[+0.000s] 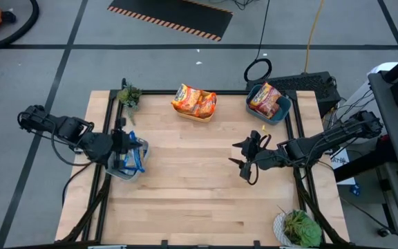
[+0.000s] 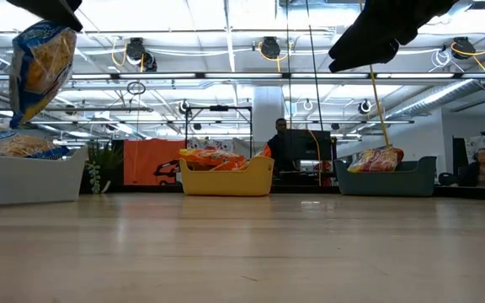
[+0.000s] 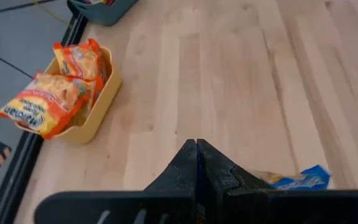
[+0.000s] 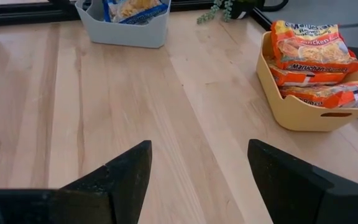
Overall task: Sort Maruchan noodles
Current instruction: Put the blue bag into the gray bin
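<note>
Nearest, by the left edge of the tabletop (image 1: 199, 200): left gripper (image 1: 124, 153) with jaws together, clamped on a blue-and-yellow packet (image 2: 40, 67) of the Maruchan noodles, hanging above the grey bin (image 2: 23, 178) and clear of the like packets (image 4: 132, 7) already inside. Judged step in hand: lowering and releasing this packet into that bin. To do well: keep the packet centred over the bin mouth, not over the rim; lower until the dangling end meets the packets below; only then part the jaws; lift straight up so the crinkly wrap does not drag out. Risk judged: limp packet, held by one edge, liable to swing or catch on the wall. Farther in, above bare wood right of centre: right gripper (image 1: 244, 160), jaws wide apart, nothing between them, waiting. At the far edge: yellow bin (image 1: 195, 117) holding orange packets (image 4: 312, 46); teal bin (image 1: 285, 109) holding a red-brown and orange packet (image 1: 264, 98). None seen lying loose on the wood; judged near the end of the sort. Writing: "Maruchan" legible on the orange packets in both wrist views; a word resembling "Chicken" on the top one; nothing legible on the held packet. Beyond the tabletop: a seated person (image 2: 482, 168), not involved.
</note>
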Robot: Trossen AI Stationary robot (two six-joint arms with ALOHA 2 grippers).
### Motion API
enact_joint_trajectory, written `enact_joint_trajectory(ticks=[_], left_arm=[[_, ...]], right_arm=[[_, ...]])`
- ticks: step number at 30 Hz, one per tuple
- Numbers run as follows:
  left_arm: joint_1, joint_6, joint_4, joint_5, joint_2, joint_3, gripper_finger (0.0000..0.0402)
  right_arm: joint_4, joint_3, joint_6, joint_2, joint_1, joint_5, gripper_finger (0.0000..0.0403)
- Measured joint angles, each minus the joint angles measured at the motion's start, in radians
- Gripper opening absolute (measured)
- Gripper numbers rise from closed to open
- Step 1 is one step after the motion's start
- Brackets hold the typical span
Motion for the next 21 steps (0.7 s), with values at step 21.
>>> enact_joint_trajectory(ticks=[21], left_arm=[[0.000,-0.232,-0.369,0.178,-0.034,-0.060,0.0018]], right_arm=[[0.014,0.000,-0.018,0.000,0.000,-0.002,0.0258]])
